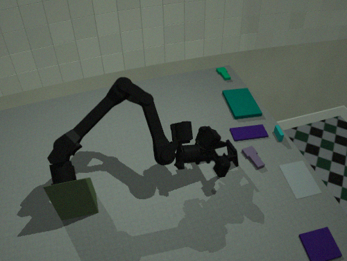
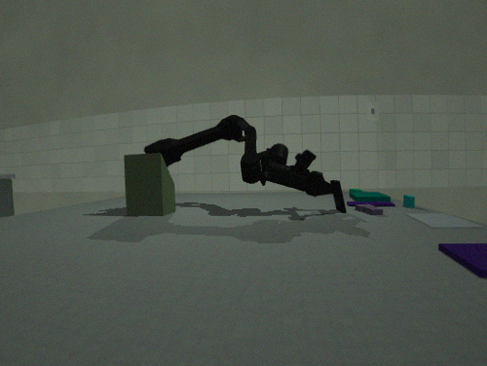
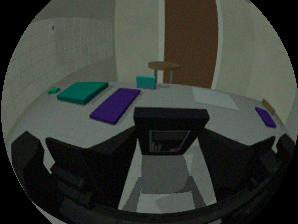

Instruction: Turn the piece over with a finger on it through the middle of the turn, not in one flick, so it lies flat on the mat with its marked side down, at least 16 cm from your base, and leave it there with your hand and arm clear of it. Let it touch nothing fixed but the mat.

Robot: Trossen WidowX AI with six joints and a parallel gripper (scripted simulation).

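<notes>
My gripper (image 1: 227, 160) reaches low over the grey mat, well out from the base, and is shut on a black flat piece. In the exterior view the piece (image 2: 338, 196) stands nearly on edge, tilted, with its lower edge at or just above the mat. In the wrist view the piece (image 3: 169, 132) fills the gap between the two fingers, and the face turned to the camera shows a lighter grey panel. I cannot tell whether its edge touches the mat.
Right of the gripper lie a lilac stepped piece (image 1: 253, 157), a purple slab (image 1: 248, 132), a teal slab (image 1: 241, 103), a small teal block (image 1: 278, 132) and a pale sheet (image 1: 300, 178). A purple square (image 1: 320, 243) lies front right. An olive block (image 1: 71, 198) stands by the base.
</notes>
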